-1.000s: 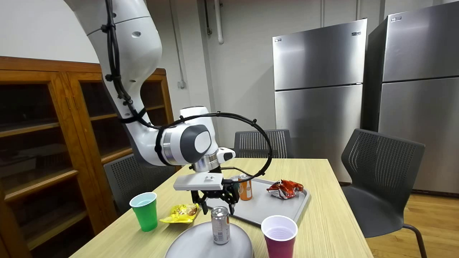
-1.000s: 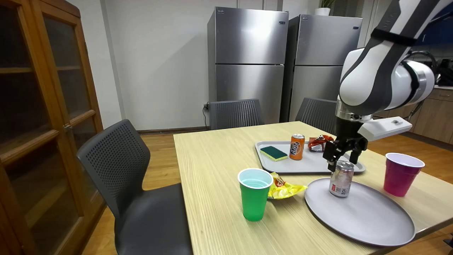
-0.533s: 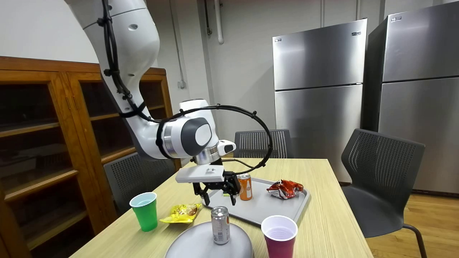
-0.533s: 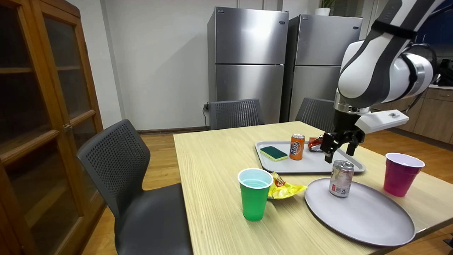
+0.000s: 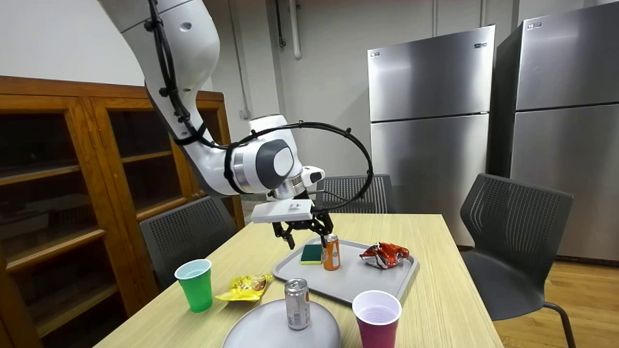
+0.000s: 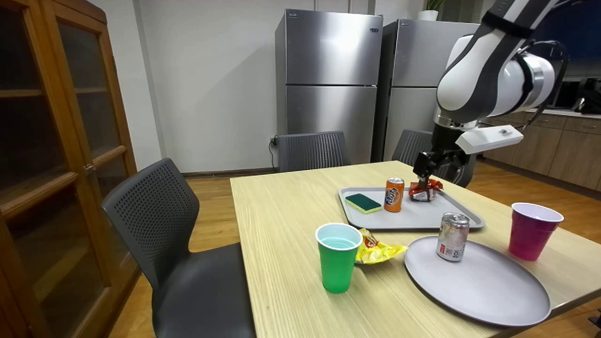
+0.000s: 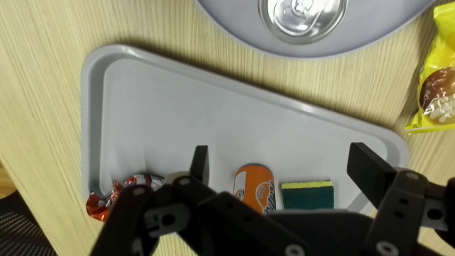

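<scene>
The tool (image 7: 279, 160) hangs spread, gripping nothing; in the wrist view, the upright orange can (image 7: 253, 186) stands at seven o'clock from it, the sponge (image 7: 307, 197) at five.

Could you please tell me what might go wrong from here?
The open gripper hangs above the tray; lowered there, it might tip the upright orange can beside the sponge. The silver can stands upright near the edge of the round plate, so a bump could topple it.
</scene>
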Controlling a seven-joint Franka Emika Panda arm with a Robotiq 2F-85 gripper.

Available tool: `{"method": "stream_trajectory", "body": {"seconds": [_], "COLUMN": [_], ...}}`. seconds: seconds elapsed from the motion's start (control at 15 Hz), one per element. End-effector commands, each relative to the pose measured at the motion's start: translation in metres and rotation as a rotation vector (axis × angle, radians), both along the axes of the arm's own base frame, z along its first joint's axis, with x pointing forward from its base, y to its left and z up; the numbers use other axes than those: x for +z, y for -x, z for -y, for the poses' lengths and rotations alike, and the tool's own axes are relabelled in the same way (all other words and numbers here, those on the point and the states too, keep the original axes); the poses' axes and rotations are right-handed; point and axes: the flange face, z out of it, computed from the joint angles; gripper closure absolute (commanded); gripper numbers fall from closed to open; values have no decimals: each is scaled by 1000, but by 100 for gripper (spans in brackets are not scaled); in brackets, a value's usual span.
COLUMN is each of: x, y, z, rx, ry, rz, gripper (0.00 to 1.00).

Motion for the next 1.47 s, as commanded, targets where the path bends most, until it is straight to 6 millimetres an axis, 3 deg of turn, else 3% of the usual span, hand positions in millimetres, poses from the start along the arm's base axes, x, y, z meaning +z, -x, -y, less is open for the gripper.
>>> {"method": "stream_trajectory", "body": {"seconds": [0.0, 0.07, 0.13, 0.67, 1.4], "x": [7, 8, 7, 3, -23], "y": [-34, -40, -22, -25, -62], "z": [5, 6, 4, 5, -6], "rx": [-24, -23, -1, 0, -37], "ry": [4, 6, 10, 11, -41], "rz": [24, 24, 29, 25, 66], "gripper": [0, 0, 0, 0, 0]}}
